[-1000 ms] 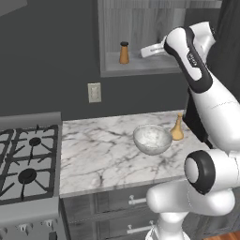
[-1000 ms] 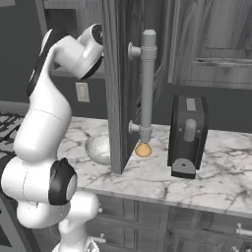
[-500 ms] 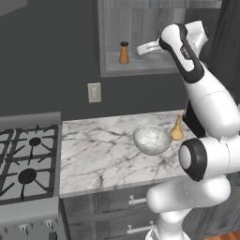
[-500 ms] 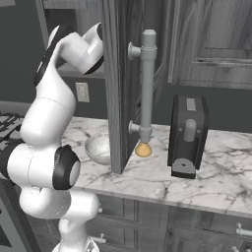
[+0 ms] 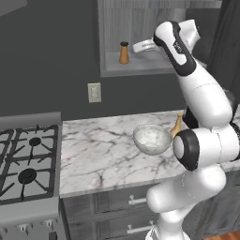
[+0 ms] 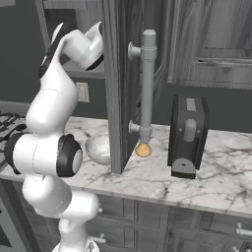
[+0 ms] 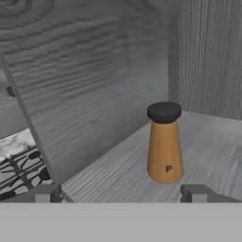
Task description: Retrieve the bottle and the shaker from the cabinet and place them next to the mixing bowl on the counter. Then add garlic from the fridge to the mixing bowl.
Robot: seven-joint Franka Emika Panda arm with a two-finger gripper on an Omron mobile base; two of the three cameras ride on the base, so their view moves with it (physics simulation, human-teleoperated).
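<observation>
Reaching into the cabinet niche, the gripper hangs empty, jaws spread wide. The shaker stands upright on the shelf just ahead, slightly right of centre between the fingertips, its long axis vertical.

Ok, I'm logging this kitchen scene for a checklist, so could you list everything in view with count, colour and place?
Orange-brown shaker with dark cap: one, upright in the cabinet niche.
Grey wood-grain wall cabinet: one, above the counter.
Golden-tan flask-shaped bottle: one, on the counter right of the bowl.
Glassy whitish-grey mixing bowl: one, on the counter.
White marble counter: one, over grey drawers.
Black gas stove: one, left of the counter.
Pale wall outlet: one, below the cabinet.
Black coffee machine: one, on the counter.
White arm's gripper: one, open, facing the shaker.
</observation>
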